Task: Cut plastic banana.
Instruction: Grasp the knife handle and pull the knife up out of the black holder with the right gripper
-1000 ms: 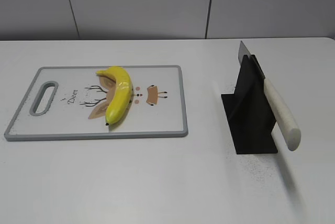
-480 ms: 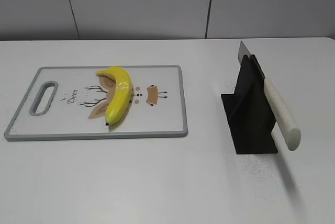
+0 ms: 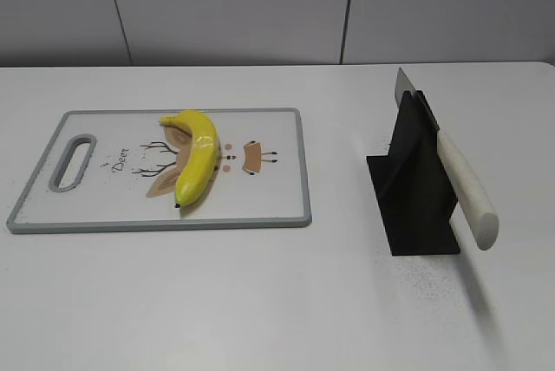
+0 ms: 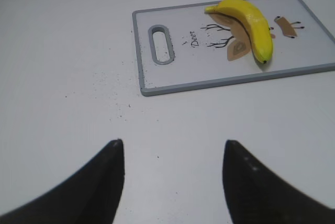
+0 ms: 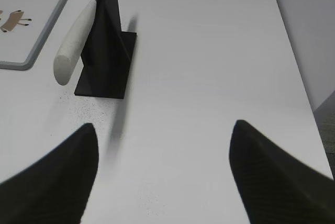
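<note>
The plastic banana (image 3: 198, 157) is glossy yellow and curved. It lies on a white cutting board (image 3: 104, 206) with a grey rim and a deer drawing, and shows in the left wrist view (image 4: 251, 20) too. A knife with a white handle (image 3: 468, 189) rests slanted in a black stand (image 3: 416, 198), also in the right wrist view (image 5: 76, 41). My left gripper (image 4: 171, 148) is open and empty over bare table, well short of the board (image 4: 172, 80). My right gripper (image 5: 165, 130) is open and empty, near and to the right of the stand (image 5: 107, 51). Neither gripper shows in the exterior view.
The white table (image 3: 277, 302) meets a grey wall at the back. Its right edge (image 5: 293, 67) runs well to the right of the stand. Small dark specks lie on the table left of the board (image 4: 104, 85).
</note>
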Robot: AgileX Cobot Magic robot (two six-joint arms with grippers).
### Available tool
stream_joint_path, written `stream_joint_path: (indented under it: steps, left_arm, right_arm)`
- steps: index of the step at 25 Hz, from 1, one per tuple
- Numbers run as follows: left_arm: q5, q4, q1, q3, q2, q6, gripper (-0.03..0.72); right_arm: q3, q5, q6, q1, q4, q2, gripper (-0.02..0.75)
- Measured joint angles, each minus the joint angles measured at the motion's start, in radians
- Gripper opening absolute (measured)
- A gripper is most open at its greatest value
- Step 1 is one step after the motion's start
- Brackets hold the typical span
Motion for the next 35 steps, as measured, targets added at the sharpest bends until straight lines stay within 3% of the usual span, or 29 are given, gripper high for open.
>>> stream_joint_path:
  steps: [8,13,19,26,35]
  left_arm:
    - [0.001,0.000,0.000,0.000,0.000,0.000,0.585]
    - [0.001,0.000,0.000,0.000,0.000,0.000,0.585]
    - [0.001,0.000,0.000,0.000,0.000,-0.004,0.585]
    - [0.001,0.007,0.000,0.000,0.000,-0.036,0.585]
    - [0.000,0.055,0.000,0.000,0.000,-0.110,0.585]
  right_arm:
    - [-0.014,0.001,0.000,0.000,0.015,0.026,0.557]
    - [-0.065,0.000,0.000,0.000,0.020,0.198,0.509]
    - [-0.126,-0.034,0.000,0.009,0.028,0.383,0.504]
    - [-0.143,-0.067,0.003,0.095,0.040,0.562,0.500]
    - [-0.277,-0.100,0.004,0.099,0.131,0.816,0.500]
